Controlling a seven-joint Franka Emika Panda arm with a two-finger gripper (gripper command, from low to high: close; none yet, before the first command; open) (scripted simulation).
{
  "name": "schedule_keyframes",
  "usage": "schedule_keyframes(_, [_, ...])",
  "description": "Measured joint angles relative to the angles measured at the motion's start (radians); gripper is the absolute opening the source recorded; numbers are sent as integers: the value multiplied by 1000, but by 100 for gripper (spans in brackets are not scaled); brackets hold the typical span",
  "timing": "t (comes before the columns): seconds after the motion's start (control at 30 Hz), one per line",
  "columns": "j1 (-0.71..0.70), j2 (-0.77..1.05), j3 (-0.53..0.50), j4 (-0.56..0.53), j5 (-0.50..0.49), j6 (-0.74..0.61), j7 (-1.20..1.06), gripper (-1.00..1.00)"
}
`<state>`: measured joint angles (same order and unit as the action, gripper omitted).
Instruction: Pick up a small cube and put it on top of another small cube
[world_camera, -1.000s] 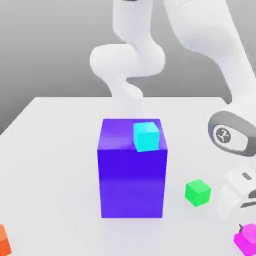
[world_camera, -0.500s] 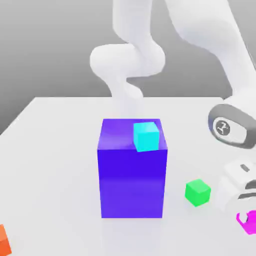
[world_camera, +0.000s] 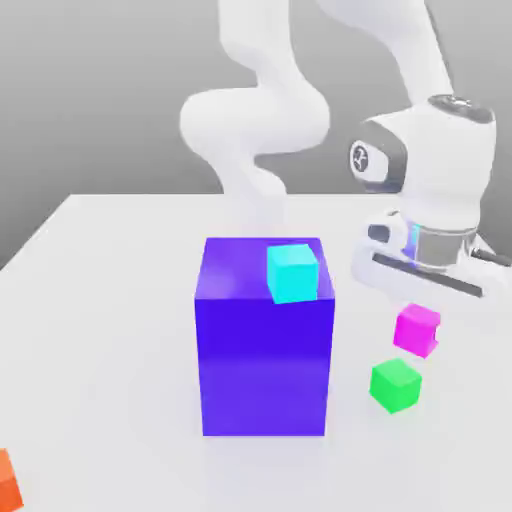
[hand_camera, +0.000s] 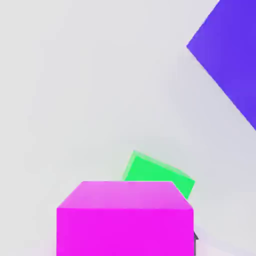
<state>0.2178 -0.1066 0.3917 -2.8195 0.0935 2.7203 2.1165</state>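
The small magenta-pink cube (world_camera: 416, 333) hangs in the air under my gripper (world_camera: 420, 312), which is shut on it. It is a little above and just to the exterior view's right of the green cube (world_camera: 395, 385), which rests on the table. The hand view has the magenta cube (hand_camera: 125, 218) close up, with the green cube (hand_camera: 159, 174) on the table beyond it. A cyan cube (world_camera: 293, 272) sits on top of the big blue-violet block (world_camera: 264, 350), to the exterior view's left of my gripper.
The blue-violet block (hand_camera: 227, 60) stands tall near the table's middle, about a hand's width from my gripper. An orange cube (world_camera: 6, 481) lies at the exterior view's lower left. The white table (world_camera: 100, 330) spreads around them.
My gripper has risen from the table at the exterior view's lower right with the magenta cube in it and swung left, to above the green cube.
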Motion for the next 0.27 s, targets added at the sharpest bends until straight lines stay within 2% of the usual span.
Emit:
schedule_keyframes(0.17, [-5,170,-45,0,-187,160,147,-100])
schedule_keyframes(0.2, [5,194,-61,2,-220,181,171,100])
schedule_keyframes(0.27, [5,194,-61,2,-220,181,171,100])
